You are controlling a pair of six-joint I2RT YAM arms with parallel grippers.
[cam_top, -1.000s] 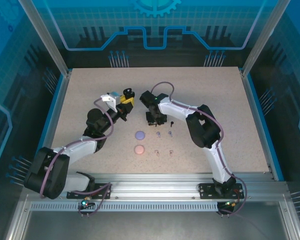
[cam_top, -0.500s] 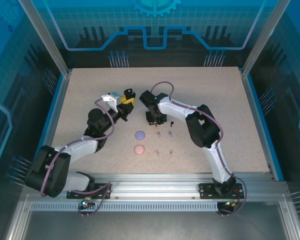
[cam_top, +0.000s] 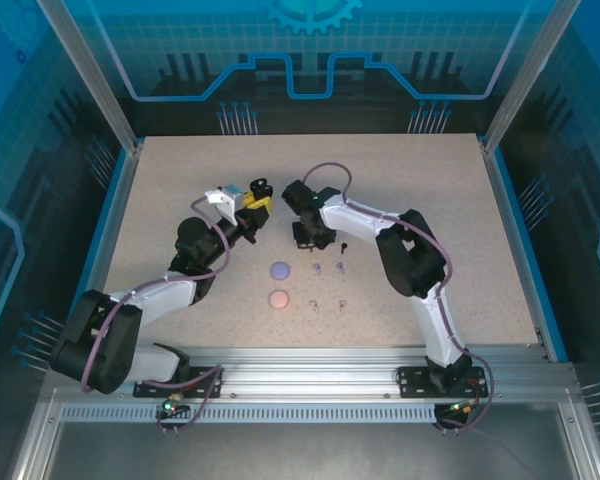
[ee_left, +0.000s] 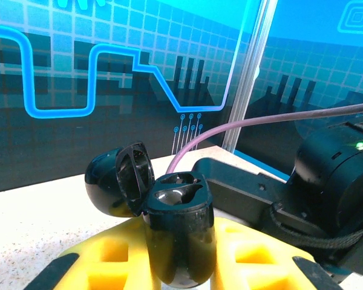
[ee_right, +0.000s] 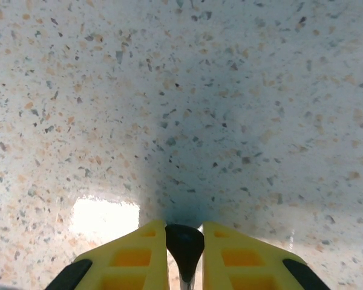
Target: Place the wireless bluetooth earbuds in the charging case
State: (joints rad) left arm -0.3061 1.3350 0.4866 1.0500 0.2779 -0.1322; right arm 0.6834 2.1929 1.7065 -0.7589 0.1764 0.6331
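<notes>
Top view, left jaws: clenched on the black case (cam_top: 257,191), held clear of the tabletop (cam_top: 430,200) left of centre.
Top view, right jaws: down at the tabletop just right of centre, with a loose black bud (cam_top: 345,245) just beside them.
Top view, rest: lavender case (cam_top: 279,269) and pink case (cam_top: 277,298) lie below centre, with lavender buds (cam_top: 316,268) and pink buds (cam_top: 315,305) to their right, all untouched.
Top view, risk: the two wrists are near each other, so bringing bud to case could knock them together.
Left wrist, case: upright at lower centre between the yellow pads (ee_left: 127,241), lid (ee_left: 133,178) swung open to the left, both pockets bare.
Left wrist, risk: the case is round and glossy, so a push from above could turn or slide it in the grip.
Right wrist, jaws: nearly closed, pinching a black bud (ee_right: 184,241) at bottom centre. Both pads (ee_right: 151,235) seem to touch it.
Right wrist, risk: the hold is at the very tips on a tiny smooth thing. It could twist or drop on the lift, and a twisted bud would not seat in its pocket.
</notes>
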